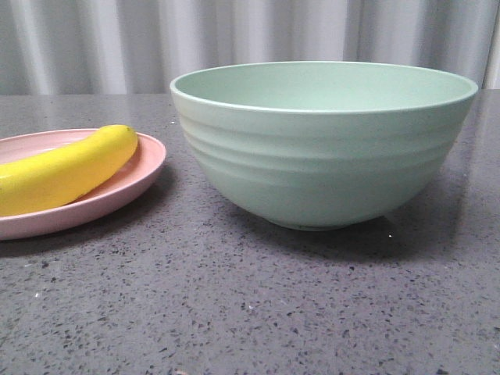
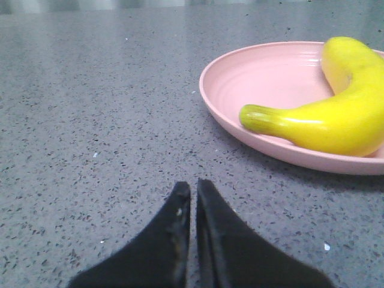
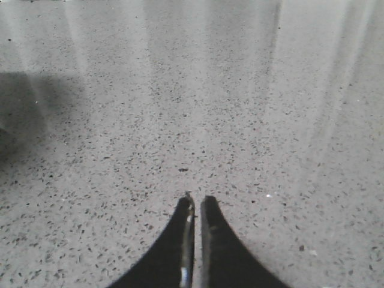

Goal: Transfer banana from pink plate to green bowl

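Note:
The yellow banana point(image 1: 66, 168) lies on the pink plate point(image 1: 144, 168) at the left of the front view. The large mint-green bowl point(image 1: 324, 148) stands to the right of the plate, empty as far as I can see. In the left wrist view the banana point(image 2: 336, 114) lies on the pink plate point(image 2: 264, 78), apart from my left gripper point(image 2: 193, 186), which is shut and empty over bare table. My right gripper point(image 3: 197, 199) is shut and empty over bare table. Neither gripper shows in the front view.
The grey speckled tabletop point(image 1: 250, 305) spreads in front of the plate and bowl. A pale corrugated wall point(image 1: 117, 39) stands behind the table. A dark shadow point(image 3: 24, 108) lies on the table in the right wrist view.

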Available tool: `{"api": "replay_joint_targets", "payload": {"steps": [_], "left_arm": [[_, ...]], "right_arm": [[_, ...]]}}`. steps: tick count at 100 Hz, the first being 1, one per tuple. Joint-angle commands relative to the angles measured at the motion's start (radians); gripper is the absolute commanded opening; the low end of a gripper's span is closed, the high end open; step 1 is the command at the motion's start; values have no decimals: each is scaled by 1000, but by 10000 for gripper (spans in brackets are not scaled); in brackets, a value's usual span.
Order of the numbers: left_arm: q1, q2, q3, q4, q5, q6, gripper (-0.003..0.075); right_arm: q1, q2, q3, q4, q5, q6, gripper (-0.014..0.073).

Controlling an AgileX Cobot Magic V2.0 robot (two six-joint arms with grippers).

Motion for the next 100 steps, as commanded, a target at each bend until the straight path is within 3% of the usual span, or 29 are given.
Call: {"api": "replay_joint_targets", "payload": {"steps": [1, 45, 61, 100], "left_arm": [[2, -29, 11, -1, -59, -7, -20], [2, -29, 11, 32, -138, -7, -20], [2, -29, 11, 40, -156, -7, -20], [2, -29, 11, 42, -160, -7, -20]], "right_arm": [[-7, -24, 19, -8, -20, -6, -65], [-7, -24, 19, -10, -20, -6, -65], [-7, -24, 19, -120, -24, -6, -65], [-7, -24, 19, -121, -110, -6, -65]]}}
